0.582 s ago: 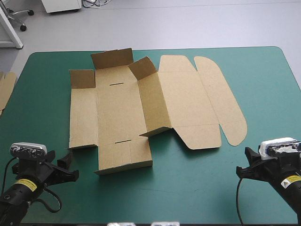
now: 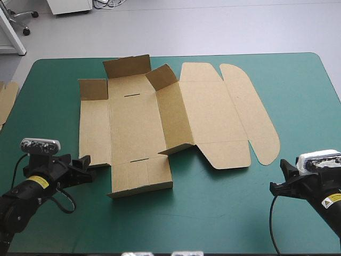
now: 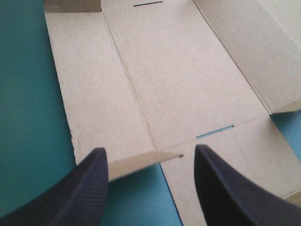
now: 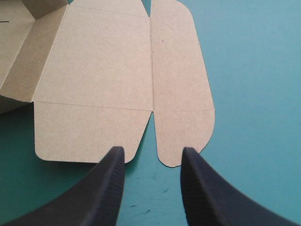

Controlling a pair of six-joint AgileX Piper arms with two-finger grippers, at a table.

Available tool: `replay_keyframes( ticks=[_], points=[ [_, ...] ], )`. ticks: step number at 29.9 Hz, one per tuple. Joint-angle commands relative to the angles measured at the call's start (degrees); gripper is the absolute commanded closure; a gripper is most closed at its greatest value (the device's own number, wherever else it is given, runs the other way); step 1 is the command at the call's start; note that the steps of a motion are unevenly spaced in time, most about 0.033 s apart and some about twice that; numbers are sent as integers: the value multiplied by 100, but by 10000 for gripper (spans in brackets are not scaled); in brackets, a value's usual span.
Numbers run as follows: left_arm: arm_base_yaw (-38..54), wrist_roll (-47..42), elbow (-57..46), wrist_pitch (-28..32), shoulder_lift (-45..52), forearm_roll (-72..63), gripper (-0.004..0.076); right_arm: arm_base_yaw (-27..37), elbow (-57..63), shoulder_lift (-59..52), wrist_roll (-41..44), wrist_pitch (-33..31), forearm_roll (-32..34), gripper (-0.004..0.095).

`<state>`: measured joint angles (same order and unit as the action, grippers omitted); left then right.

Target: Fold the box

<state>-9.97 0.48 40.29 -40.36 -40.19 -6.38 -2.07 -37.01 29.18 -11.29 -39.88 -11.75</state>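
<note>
The box is lying mostly flat on the surface. The left pincer and right pincer are gaping open at its near edge.

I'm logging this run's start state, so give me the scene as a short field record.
box: brown sheet, mostly flat, some flaps raised
left pincer: open, at the box's near left edge, contact unclear
right pincer: open, short of the box's rounded end, not touching
table: teal-green cover
spare board: at the table's left edge
</note>
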Motion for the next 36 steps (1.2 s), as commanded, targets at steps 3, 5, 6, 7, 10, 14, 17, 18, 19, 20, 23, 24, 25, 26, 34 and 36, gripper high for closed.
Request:
replay_keyframes(
  ticks=[3, 5, 6, 7, 10, 14, 17, 18, 19, 20, 23, 24, 25, 26, 34, 36],
  points=[
    [-11, 44, 840, 420, -670, 71, 327, 53, -399, 490, 356, 344, 19, 506],
    [-11, 19, 1053, 435, -897, 258, 327, 53, -533, 708, 409, 295, 19, 488],
    [-11, -48, 1157, 435, -1002, 398, 327, 53, -598, 792, 409, 266, 19, 486],
    [-11, -167, 1239, 435, -1079, 547, 327, 53, -685, 901, 409, 218, 19, 487],
    [25, -565, 1484, 435, -1341, 1061, 328, 53, -950, 1247, 409, 134, 19, 487],
    [540, -622, 1663, 435, -1653, 1121, 328, 53, -1270, 1624, 311, -3, 19, 486],
    [1102, -587, 1663, 459, -1847, 1084, 327, 53, -1424, 1832, 197, -50, 3, 486],
    [1327, -491, 1663, 459, -1925, 970, 327, 53, -1452, 1876, 197, -50, 3, 486],
    [1568, -301, 1663, 459, -2014, 758, 327, 53, -1477, 1928, 169, -50, 3, 486],
    [1818, -48, 1663, 459, -2110, 449, 327, 53, -1489, 1963, 149, -50, 3, 487],
    [2490, 748, 1663, 472, -2423, -569, 327, 53, -1489, 2069, 123, -50, -40, 487],
    [2742, 1033, 1663, 472, -2563, -1007, 327, 53, -1489, 2069, 109, -50, -41, 487],
    [2985, 1288, 1663, 461, -2717, -1434, 327, 53, -1489, 2102, 105, -50, -41, 487],
    [3166, 1468, 1663, 426, -2878, -1861, 327, 53, -1489, 2111, 79, -50, -41, 486],
    [4348, 3670, 1663, -762, -4078, -4844, 327, 53, -1489, 2123, -51, 17, -51, 478],
    [4384, 3859, 1663, -1017, -4309, -5080, 327, 53, -1489, 2123, -51, 7, -64, 450]
  ],
)
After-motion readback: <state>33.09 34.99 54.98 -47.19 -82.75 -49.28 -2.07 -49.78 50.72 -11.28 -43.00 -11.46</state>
